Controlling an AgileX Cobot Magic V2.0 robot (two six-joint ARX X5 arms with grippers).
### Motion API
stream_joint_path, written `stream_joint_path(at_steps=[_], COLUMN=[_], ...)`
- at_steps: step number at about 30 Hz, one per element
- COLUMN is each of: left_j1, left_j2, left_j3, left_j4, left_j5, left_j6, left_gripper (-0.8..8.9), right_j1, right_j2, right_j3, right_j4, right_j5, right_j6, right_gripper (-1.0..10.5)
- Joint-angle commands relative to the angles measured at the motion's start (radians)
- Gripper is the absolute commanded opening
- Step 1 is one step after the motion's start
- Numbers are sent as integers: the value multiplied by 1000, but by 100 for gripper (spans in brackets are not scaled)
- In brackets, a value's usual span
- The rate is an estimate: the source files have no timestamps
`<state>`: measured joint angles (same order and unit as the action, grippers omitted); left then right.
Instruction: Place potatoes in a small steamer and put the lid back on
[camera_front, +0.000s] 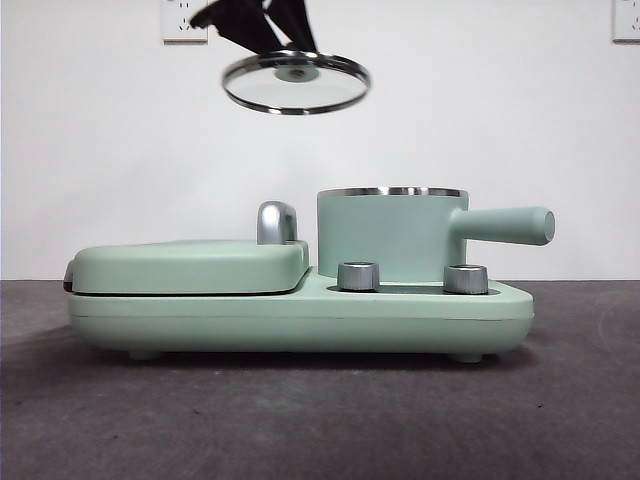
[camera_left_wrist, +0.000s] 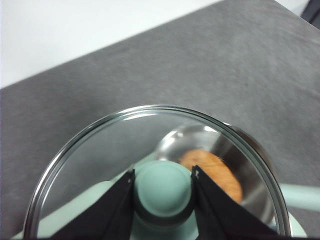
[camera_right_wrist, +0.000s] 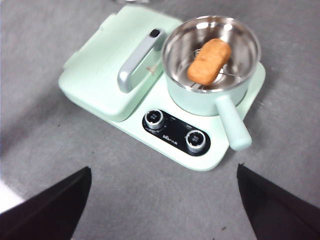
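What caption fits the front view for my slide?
Left gripper holds the lid high, left of the open small steamer on the cooker base.

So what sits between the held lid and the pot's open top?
Nothing; in the front view only bare wall shows between the lid and the pot.

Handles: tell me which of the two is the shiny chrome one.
The griddle handle on the flat lid; the steamer's stick handle is matte mint green.

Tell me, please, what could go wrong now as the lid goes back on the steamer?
The left gripper holds the lid only by its knob, tilted and high up to one side of the steamer; it could land askew on the rim. The potato lies slanted on the rack and might foul the lid.
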<state>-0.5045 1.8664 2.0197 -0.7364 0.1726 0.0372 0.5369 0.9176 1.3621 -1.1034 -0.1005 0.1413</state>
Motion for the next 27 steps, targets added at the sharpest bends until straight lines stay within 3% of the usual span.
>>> stream_joint_path(at_steps=[1, 13, 27], left_j1=[-32, -97, -132], left_j2=[25, 95, 222], left_j3=[38, 38, 38], left_j4=[34, 136, 202], left_j5=[4, 4, 4], left_j6=[13, 30, 31], left_gripper=[56, 56, 15], right_j1=[10, 10, 10], right_j2=[-91, -394, -431], right_j3=[-124, -525, -560], right_j4=[52, 178, 257], right_j5=[6, 24, 54], right_j6=[65, 119, 132], right_gripper=[461, 437, 436])
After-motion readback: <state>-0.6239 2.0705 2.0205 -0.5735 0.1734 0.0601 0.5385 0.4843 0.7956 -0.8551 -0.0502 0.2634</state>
